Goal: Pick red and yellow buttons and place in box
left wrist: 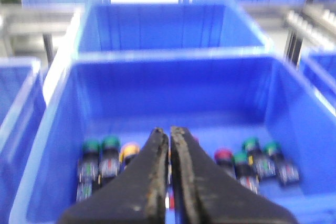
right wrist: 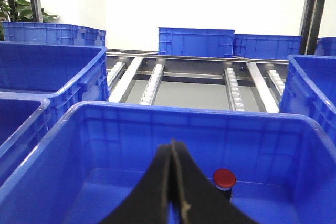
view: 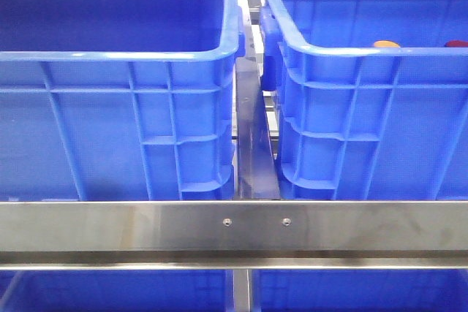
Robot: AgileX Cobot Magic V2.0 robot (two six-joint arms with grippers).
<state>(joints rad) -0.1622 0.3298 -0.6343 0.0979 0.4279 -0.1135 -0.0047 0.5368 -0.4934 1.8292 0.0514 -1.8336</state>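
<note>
Your left fingers are clenched empty above the button-stocked crate, the yellow button just beside them. Your right fingers are clenched empty over the box, beside one red button inside.

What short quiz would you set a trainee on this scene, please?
1. True or false: the right hand hangs over a crate in which only one red button shows.
2. Under the left hand, which cap colour is commonest among the buttons? A green, B red, C yellow.
3. Fill in: in the front view, the two crates stand behind a steel ____.

Key: 1 true; 2 A; 3 rail.
</note>
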